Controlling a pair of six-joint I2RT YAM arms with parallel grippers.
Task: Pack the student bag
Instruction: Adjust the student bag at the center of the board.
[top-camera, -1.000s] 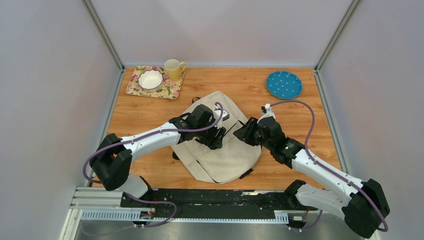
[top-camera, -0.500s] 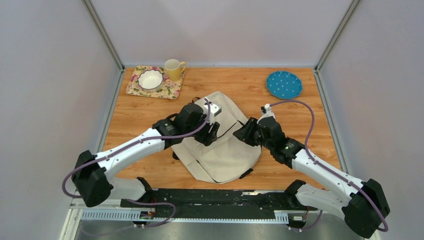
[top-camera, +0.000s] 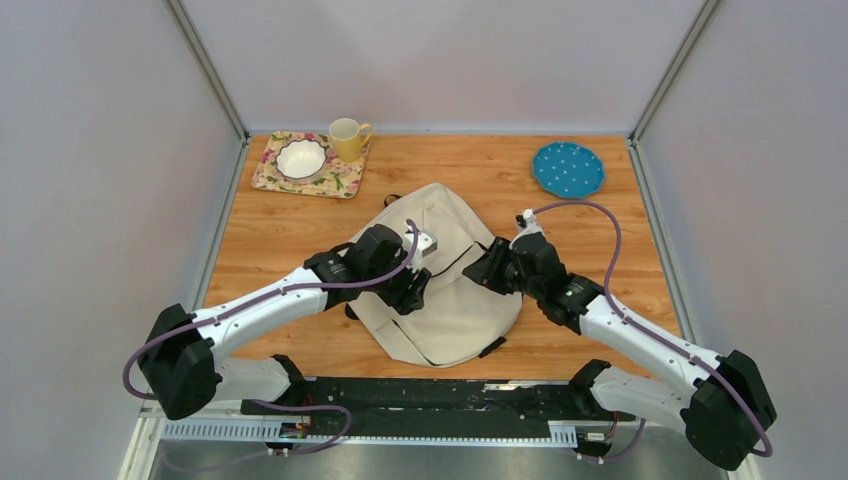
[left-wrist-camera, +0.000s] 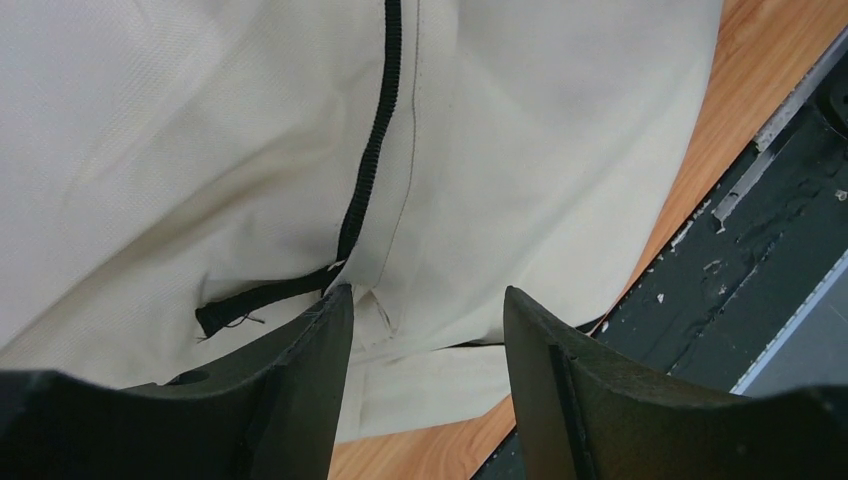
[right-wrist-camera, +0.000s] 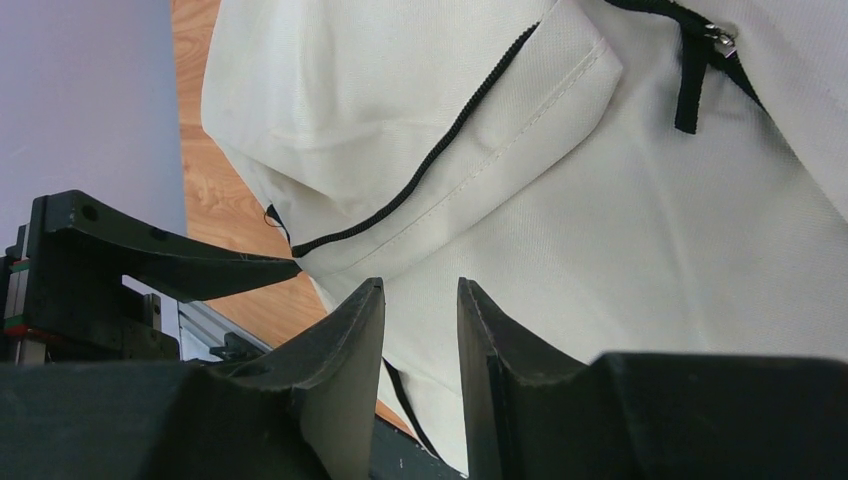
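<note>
Position: the student bag (top-camera: 450, 315) lies flat in the middle of the desk (top-camera: 290, 235), both arms reaching over it. A mug (top-camera: 347, 138), a bowl (top-camera: 300, 157) and a blue plate (top-camera: 568, 168) stand well apart from it at the far edge.

Left hand (top-camera: 412, 290): jaws well apart, nothing between them. It hovers over the cream fabric just beside a black zipper (left-wrist-camera: 370, 150).

Right hand (top-camera: 482, 270): jaws parted by a narrow gap, nothing visibly clamped. It hovers well above the bag's right side, below a zipped flap and a zip pull (right-wrist-camera: 720, 40).

Status, as judged: the bag looks closed and no opening is gained yet.

Risks:
- The two hands are near each other over the same panel; closing in together could bring them into contact.
- The fabric is soft and slack. A pinch may take loose cloth instead of the zipper, or bunch it.
- The bag lies unanchored, so a one-sided pull would likely drag it across the desk.
</note>
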